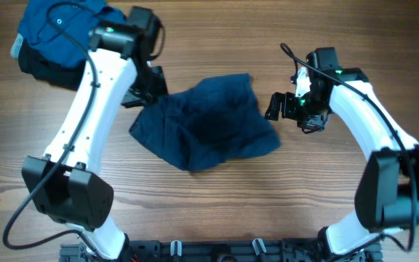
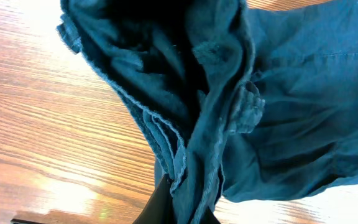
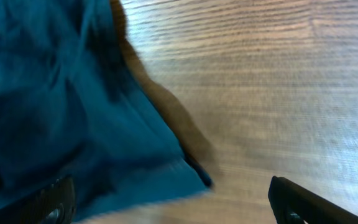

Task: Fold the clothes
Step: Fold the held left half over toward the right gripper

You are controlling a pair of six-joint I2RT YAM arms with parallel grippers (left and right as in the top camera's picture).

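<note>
A dark blue garment (image 1: pixel 208 122) lies crumpled on the wooden table at the middle. My left gripper (image 1: pixel 148 93) is at its upper left edge, shut on a bunched fold of the blue garment (image 2: pixel 194 155). My right gripper (image 1: pixel 281 107) is open and empty, just right of the garment's right edge. In the right wrist view the garment's corner (image 3: pixel 73 124) lies between and ahead of the spread fingers (image 3: pixel 173 202), not touching them.
A pile of other blue and black clothes (image 1: pixel 53 36) sits at the table's back left corner, behind my left arm. Bare wood table (image 1: pixel 304 189) surrounds the garment to the front and right.
</note>
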